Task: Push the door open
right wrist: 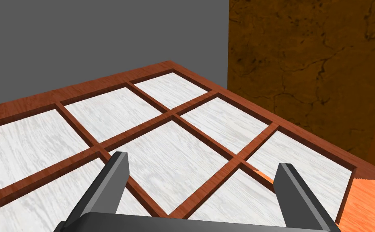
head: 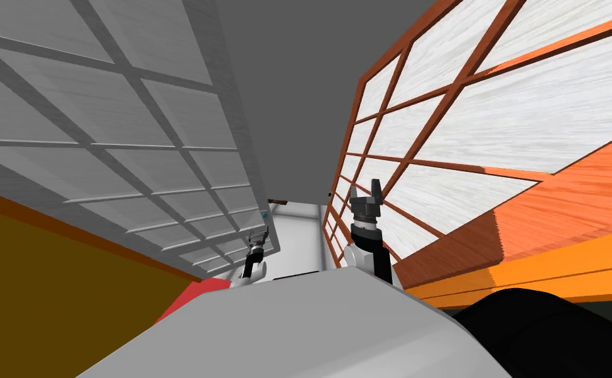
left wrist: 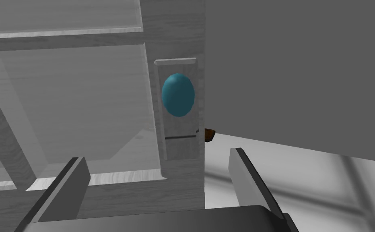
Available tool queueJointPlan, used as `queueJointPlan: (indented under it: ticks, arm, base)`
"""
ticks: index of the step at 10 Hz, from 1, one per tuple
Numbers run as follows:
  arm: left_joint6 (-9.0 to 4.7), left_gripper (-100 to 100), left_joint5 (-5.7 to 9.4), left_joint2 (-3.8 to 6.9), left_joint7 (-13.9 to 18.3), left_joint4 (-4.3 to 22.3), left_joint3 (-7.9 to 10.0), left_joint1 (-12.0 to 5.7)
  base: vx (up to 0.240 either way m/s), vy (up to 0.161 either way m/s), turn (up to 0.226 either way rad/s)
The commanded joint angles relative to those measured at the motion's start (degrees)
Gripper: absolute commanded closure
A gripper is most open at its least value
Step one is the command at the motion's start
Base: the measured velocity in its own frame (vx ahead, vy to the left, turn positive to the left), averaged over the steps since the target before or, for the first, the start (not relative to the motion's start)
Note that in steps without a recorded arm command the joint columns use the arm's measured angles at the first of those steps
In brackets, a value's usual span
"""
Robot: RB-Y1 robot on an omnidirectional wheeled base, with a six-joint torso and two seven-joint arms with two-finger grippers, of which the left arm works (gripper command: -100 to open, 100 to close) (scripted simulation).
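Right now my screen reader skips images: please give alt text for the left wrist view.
A teal oval knob on a grey plate sits near the edge of a grey panelled door, just ahead of the left gripper, whose fingers stand open. Past the door's edge are a grey wall and a pale floor.

L hand (head: 259,233) by edge of grey paned door (head: 101,131); R hand (head: 366,190) raised near red-brown paned door (head: 495,111).

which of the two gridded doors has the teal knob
The grey door on the left: its teal knob sits at its edge, ahead of the open left gripper. The other door has a red-brown frame.
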Motion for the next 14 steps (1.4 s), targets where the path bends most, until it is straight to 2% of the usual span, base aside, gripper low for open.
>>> queueJointPlan:
  ticks: [1,2,5,8,10,11,12,14]
  arm:
    - [0.00,-100,0.00,0.00,0.00,0.00,0.00,0.00]
    - [-0.42,-100,0.04,1.48,0.07,0.17,0.14,0.15]
    - [-0.92,-100,0.06,2.66,0.23,0.24,0.31,0.41]
    - [-1.57,-100,0.10,2.48,0.45,0.34,0.55,0.76]
    - [-2.03,-100,0.12,1.08,0.61,0.41,0.71,1.01]
    - [-1.57,-100,0.09,1.56,0.64,-0.13,0.62,1.11]
    - [-1.57,100,0.09,1.56,0.64,-0.13,0.62,1.11]
    - [-1.57,100,0.09,1.56,0.64,-0.13,0.62,1.11]
  base:
    - [-0.072,-0.036,0.003]
    - [0.088,0.011,-0.036]
    - [0.149,0.014,-0.018]
    - [0.220,0.034,-0.032]
    - [0.214,0.027,-0.030]
    - [0.083,0.000,0.017]
    - [-0.019,-0.003,-0.016]
    - [-0.023,-0.007,-0.018]
